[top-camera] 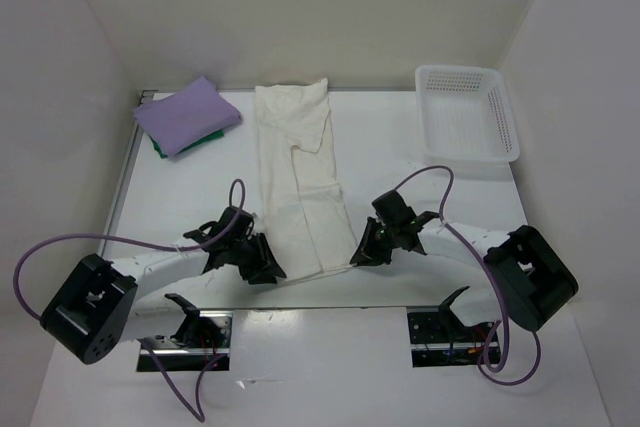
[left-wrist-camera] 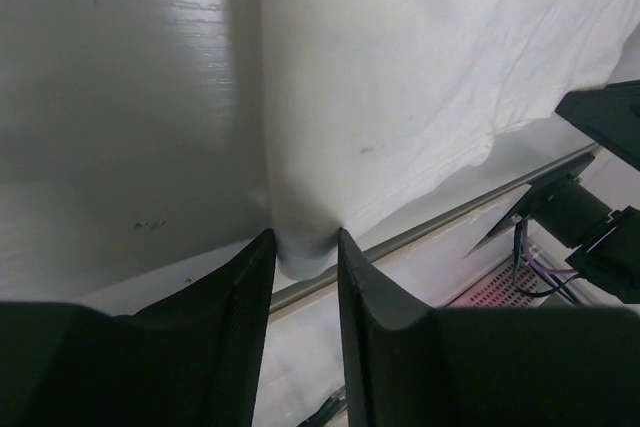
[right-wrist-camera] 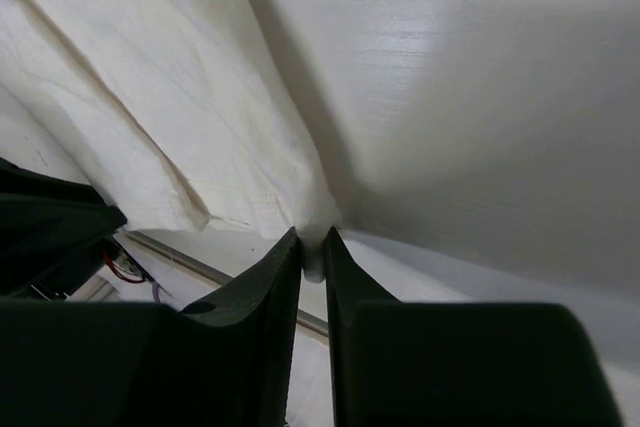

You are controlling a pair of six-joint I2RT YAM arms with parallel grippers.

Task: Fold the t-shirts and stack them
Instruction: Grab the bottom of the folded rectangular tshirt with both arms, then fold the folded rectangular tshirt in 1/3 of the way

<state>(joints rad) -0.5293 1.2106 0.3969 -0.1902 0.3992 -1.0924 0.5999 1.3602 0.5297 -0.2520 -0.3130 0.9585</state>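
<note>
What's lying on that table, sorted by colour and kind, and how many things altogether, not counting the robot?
cream-white cloth t-shirt, spread out long: 1
pale lavender cloth t-shirt, folded: 1
bright green cloth t-shirt, mostly hidden under the lavender one: 1
white perforated plastic basket: 1
Total: 4

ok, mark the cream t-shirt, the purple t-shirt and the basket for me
cream t-shirt (top-camera: 300, 182), top view, middle of the long folded strip.
purple t-shirt (top-camera: 188, 112), top view, centre of its upper face.
basket (top-camera: 458, 71), top view, far rim.
</note>
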